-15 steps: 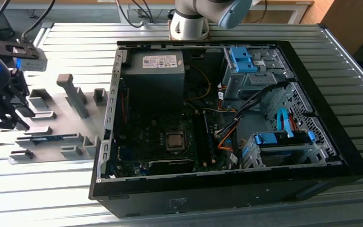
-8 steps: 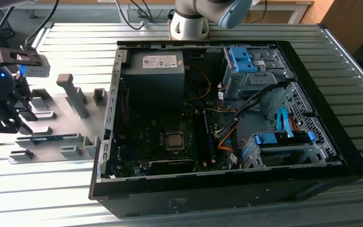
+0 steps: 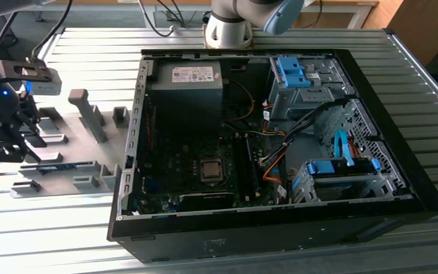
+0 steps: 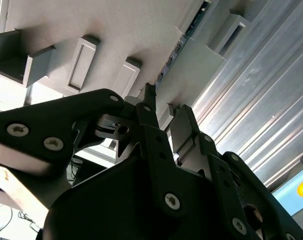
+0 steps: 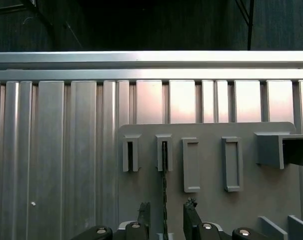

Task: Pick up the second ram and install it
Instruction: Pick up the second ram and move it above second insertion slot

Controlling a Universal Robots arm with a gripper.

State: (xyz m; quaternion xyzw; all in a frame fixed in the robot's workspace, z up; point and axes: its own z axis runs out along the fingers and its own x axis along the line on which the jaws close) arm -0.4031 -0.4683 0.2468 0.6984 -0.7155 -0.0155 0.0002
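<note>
The second ram (image 5: 165, 187) stands on its thin edge in a slot of the grey fixture plate (image 5: 211, 200), seen as a dark line. It runs straight between my gripper's fingers (image 5: 144, 214). My gripper (image 5: 166, 214) is open, one finger on each side of the stick with a small gap to it. In the second wrist view the ram (image 4: 177, 47) lies just past the fingertips of the gripper (image 4: 166, 106). In the exterior view the gripper (image 3: 6, 153) hangs low over the plate at the far left, with the ram's blue edge (image 3: 57, 166) beside it.
The open computer case (image 3: 268, 228) fills the middle, with motherboard (image 3: 203, 165), power supply (image 3: 189, 77) and blue drive brackets (image 3: 341, 168). Grey fixture blocks (image 3: 89, 114) stand up from the plate between gripper and case. The arm's base (image 3: 230, 28) stands behind the case.
</note>
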